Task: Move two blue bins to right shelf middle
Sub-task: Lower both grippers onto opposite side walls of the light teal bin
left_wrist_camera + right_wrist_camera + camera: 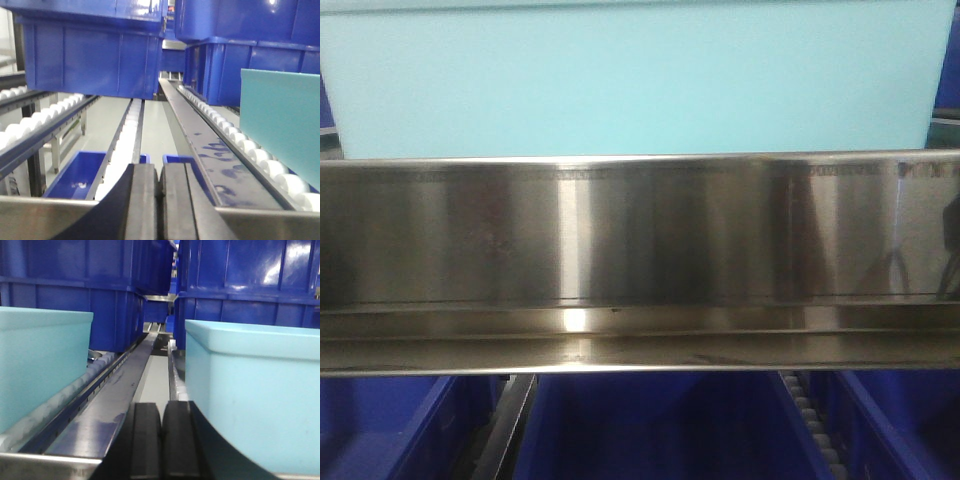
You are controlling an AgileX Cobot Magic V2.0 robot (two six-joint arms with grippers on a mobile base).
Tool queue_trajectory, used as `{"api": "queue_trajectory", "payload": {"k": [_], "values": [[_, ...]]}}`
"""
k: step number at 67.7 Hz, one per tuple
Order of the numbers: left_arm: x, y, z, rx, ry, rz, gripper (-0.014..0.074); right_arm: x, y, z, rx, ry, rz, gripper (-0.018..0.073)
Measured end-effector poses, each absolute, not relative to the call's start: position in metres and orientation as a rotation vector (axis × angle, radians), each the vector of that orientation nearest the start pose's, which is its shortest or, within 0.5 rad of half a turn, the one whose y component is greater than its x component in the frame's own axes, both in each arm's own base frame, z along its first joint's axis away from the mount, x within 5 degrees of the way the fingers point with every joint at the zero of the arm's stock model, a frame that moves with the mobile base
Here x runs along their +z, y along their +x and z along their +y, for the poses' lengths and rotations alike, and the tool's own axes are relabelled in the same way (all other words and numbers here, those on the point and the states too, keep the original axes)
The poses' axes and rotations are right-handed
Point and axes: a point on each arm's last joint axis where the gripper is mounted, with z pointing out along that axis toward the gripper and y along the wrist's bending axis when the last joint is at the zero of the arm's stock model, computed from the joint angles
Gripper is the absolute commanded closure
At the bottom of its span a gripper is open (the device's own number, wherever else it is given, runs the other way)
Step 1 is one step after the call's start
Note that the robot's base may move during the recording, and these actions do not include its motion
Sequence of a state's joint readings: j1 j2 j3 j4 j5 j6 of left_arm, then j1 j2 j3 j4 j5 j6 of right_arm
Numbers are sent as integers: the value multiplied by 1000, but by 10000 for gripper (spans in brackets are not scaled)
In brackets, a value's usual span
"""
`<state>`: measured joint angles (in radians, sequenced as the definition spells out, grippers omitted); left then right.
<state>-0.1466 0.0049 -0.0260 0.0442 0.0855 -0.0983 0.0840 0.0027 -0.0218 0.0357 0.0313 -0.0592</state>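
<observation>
My left jaws are pressed together on nothing, low at the shelf's steel rail (45, 214), and a pale blue bin (280, 125) stands by the white rollers (240, 142) off to their right. My right jaws, also clamped empty, point down the lane between the left-hand pale bin (40, 360) and right-hand pale bin (260, 390).

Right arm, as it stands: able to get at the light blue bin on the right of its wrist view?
Probably yes. The right gripper, jaws shut, sits close beside that light blue bin with nothing between them. It would have to open before gripping.
</observation>
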Motion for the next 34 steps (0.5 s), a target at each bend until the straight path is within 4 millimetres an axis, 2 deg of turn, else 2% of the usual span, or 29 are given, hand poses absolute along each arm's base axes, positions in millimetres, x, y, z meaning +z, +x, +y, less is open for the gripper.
{"api": "queue_trajectory", "payload": {"k": [19,25,34], "values": [[269,40,-5,-151,58,1576,707,279,34,4,56,-93,1523,726],[286,38,-4,-146,57,1624,707,293,32,4,56,-96,1554,726],[311,45,-5,-135,57,1740,707,320,39,5,57,-101,1605,726]]}}
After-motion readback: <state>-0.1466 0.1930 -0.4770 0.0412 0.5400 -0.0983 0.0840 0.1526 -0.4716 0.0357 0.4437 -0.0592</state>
